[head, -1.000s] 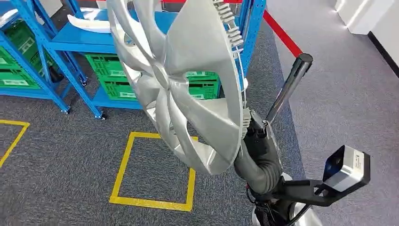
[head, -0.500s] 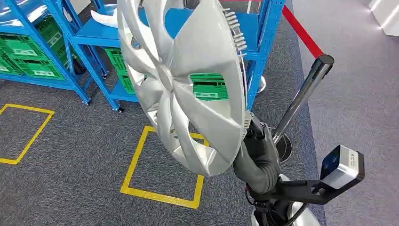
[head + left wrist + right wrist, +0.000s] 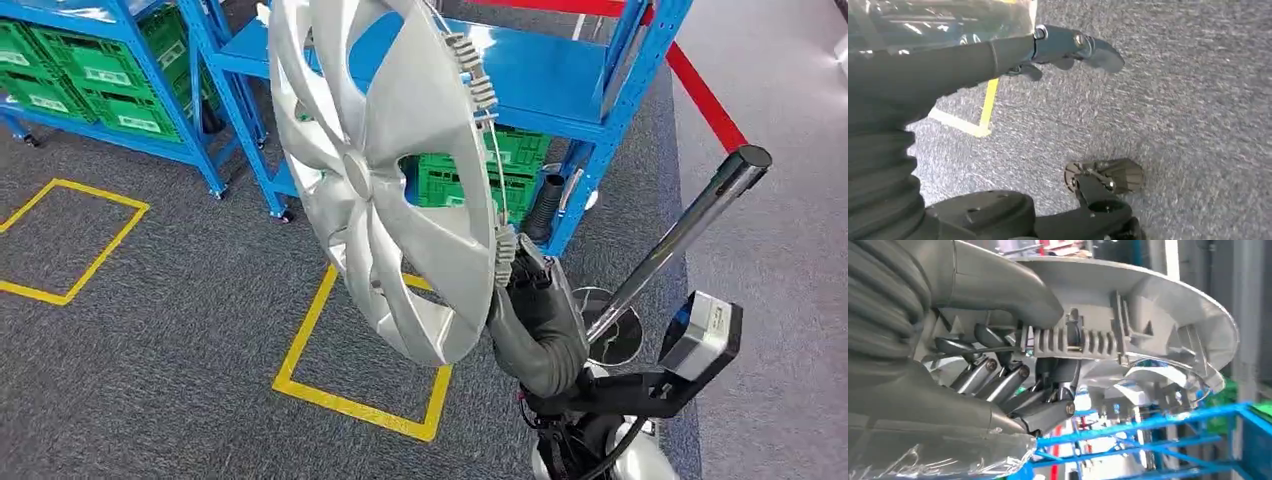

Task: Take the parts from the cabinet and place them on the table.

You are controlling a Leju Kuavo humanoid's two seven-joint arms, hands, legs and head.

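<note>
The right hand (image 3: pixel 535 300) grips the hubcap (image 3: pixel 385 170) at its rim: in the right wrist view the thumb lies over the ribbed clip band on the back of the rim and the dark fingers (image 3: pixel 1013 385) curl under it. The hubcap stands nearly on edge in the air, face toward the camera, held at its right-hand edge, well above the carpet (image 3: pixel 150 340) and out in front of the blue rack (image 3: pixel 590 100). The left hand (image 3: pixel 1068 45) hangs over the carpet holding nothing, with a finger stretched out straight; how the other fingers lie I cannot tell.

Risks, as I judge them:
- The hold is at one spot on the rim, with most of the hubcap above and to the side of it. A swing or jolt while walking could lever it round in the fingers, or out of them onto the carpet.
- The fingers bear on the thin plastic clips and wire ring, which could bend or snap under a hard squeeze.
- The chrome post (image 3: pixel 680 235) with its red belt (image 3: pixel 705 95) stands just beside the right arm, and the rack's corner upright is near; a turn could knock the hubcap or arm against either.
- The hubcap blocks much of the head view, so the way ahead is hard to see.

Writing: the green crates (image 3: pixel 90 75) on the lower shelves carry white labels, too small to read. No brand shows on the hubcap.
</note>
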